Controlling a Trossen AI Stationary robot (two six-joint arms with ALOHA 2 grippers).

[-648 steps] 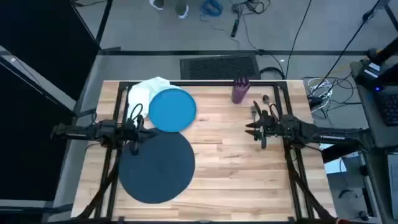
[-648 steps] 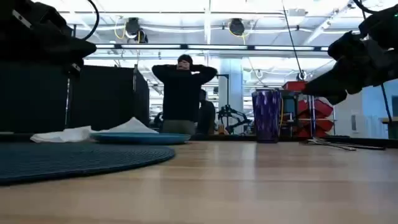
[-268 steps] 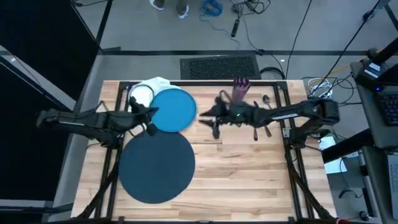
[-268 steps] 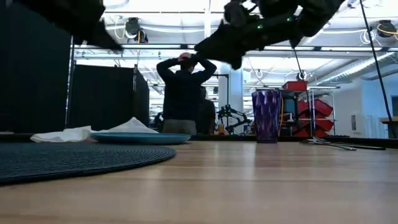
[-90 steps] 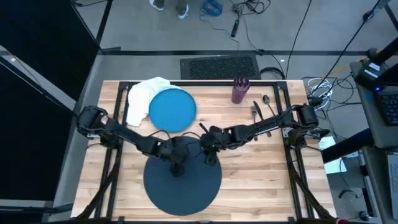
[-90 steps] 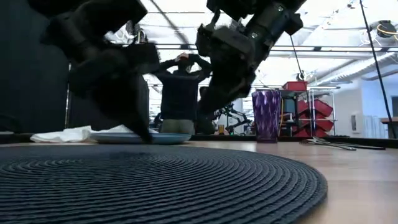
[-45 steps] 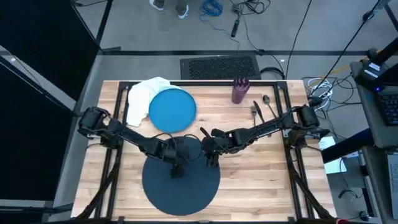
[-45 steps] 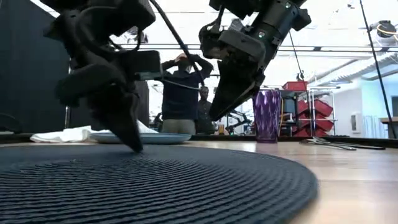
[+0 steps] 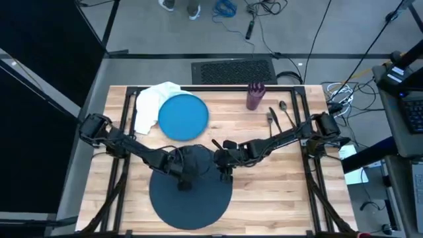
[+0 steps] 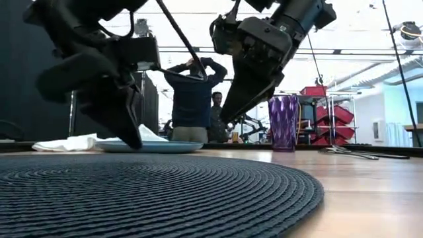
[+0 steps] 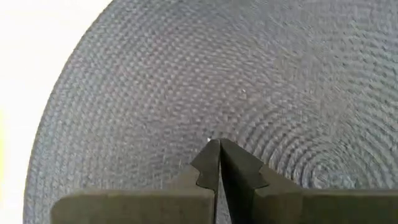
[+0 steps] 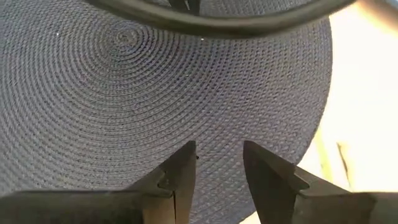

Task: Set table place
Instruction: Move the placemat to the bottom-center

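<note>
Dark grey round woven charger [image 9: 190,193] has slid from the table's [image 9: 277,192] left side to its front-centre edge; left gripper [image 9: 182,180] pinched together, right gripper [image 9: 225,170] parted, the left over its middle, the right over its right side. Bright blue plate [image 9: 184,117] goes next

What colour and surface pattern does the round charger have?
Dark grey charger, woven in concentric rings; the right wrist view shows it best.

Person [image 10: 192,99] beyond the table's end.
</note>
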